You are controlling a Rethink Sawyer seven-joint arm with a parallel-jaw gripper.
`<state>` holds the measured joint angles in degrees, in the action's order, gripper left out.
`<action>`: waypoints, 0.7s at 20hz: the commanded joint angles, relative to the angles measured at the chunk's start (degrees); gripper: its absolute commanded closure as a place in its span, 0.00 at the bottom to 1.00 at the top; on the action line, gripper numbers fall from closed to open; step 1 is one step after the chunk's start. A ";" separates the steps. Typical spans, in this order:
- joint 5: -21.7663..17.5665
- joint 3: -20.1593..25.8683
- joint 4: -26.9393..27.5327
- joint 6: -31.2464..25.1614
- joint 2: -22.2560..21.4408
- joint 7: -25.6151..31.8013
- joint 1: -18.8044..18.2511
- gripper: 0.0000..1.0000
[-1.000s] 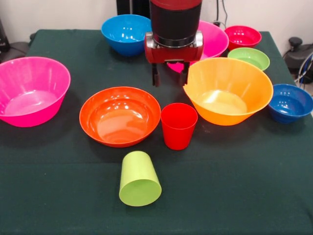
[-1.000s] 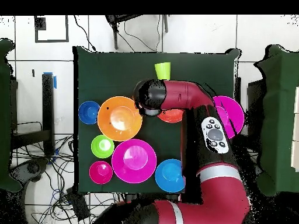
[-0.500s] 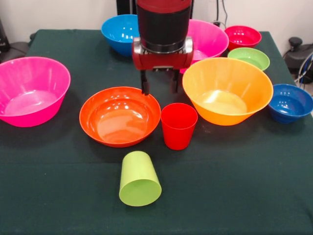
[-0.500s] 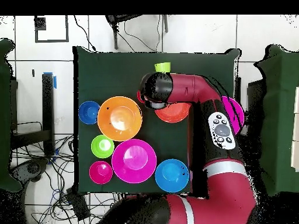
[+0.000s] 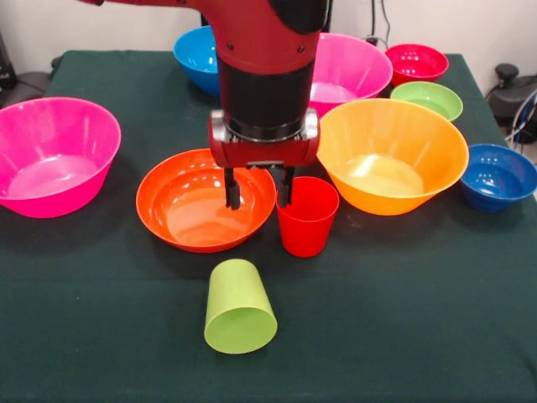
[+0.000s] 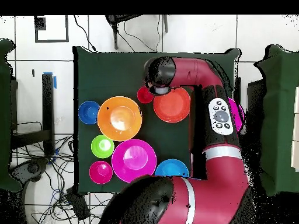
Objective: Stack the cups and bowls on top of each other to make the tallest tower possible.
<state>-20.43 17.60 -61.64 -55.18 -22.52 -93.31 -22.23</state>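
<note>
My gripper (image 5: 258, 190) hangs open over the right rim of the medium red-orange bowl (image 5: 197, 201), with nothing between its fingers. One fingertip (image 5: 284, 191) is close to the left rim of the upright red cup (image 5: 308, 217). The lime green cup (image 5: 240, 307) lies on its side near the front edge; the arm hides it in the overhead view. The big orange bowl (image 5: 391, 156) stands to the right. From above, the red cup (image 6: 145, 94) sits between the orange bowl (image 6: 120, 118) and the red-orange bowl (image 6: 173, 105). No bowls or cups are stacked.
A big pink bowl (image 5: 52, 156) stands at the left. Another pink bowl (image 5: 352, 67), a light blue bowl (image 5: 195, 52), a small magenta-red bowl (image 5: 416, 62) and a green bowl (image 5: 428, 100) line the back. A dark blue bowl (image 5: 498, 175) sits far right.
The arm has swung forward, from behind the red cup to over the red-orange bowl's rim beside the red cup. The gripper stayed open. No cup or bowl moved.
</note>
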 commanded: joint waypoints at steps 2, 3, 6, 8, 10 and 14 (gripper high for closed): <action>-6.29 8.53 17.07 -15.92 4.77 29.01 0.90 0.00; -6.80 8.91 18.60 -17.06 5.13 30.02 1.09 0.00; -8.26 10.36 24.23 -20.07 7.81 33.39 1.50 0.00; -9.34 10.82 27.96 -22.04 9.84 34.46 1.98 0.00; -10.95 11.31 32.48 -23.72 12.61 34.87 2.46 0.00; -12.98 12.53 37.87 -23.45 16.24 35.09 2.94 0.00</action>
<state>-26.67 24.40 -35.06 -73.26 -12.50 -76.87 -20.85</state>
